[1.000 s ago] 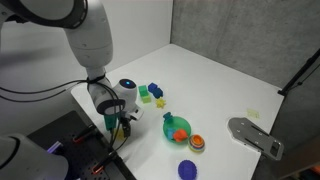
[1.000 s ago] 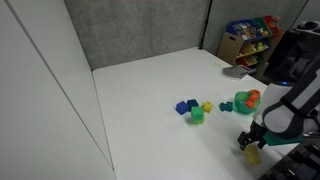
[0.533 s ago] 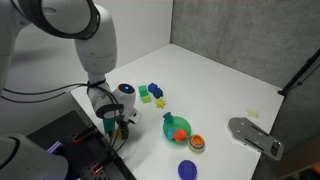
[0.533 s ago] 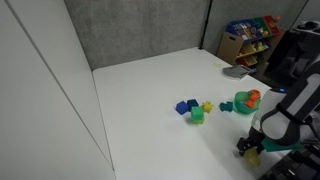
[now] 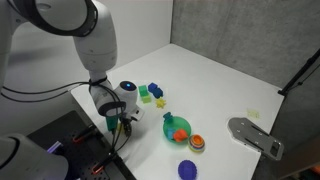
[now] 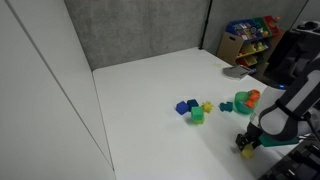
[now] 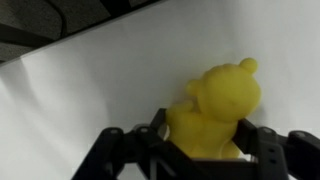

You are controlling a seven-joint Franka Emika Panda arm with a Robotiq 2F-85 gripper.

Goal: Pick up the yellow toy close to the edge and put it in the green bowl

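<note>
Nothing readable here, honestly: no text, brand or number shows on anything. The colourful packages [image 6: 250, 27] on the wooden shelf [image 6: 231, 49] in an exterior view are way too small and blurry.

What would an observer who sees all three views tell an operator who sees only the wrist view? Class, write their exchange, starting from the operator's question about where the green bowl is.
Operator: My wrist view shows only the yellow toy between the fingers of the claw. Where is the green bowl?
Observer: In an exterior view the green bowl stands on the table, apart from the claw and farther from the edge.
Operator: Is anything next to the bowl?
Observer: A smaller striped toy sits right beside it.
Operator: Is there any other yellow thing I could confuse with mine?
Observer: Yes, a yellow star-like toy lies by the blue and green blocks.
</note>
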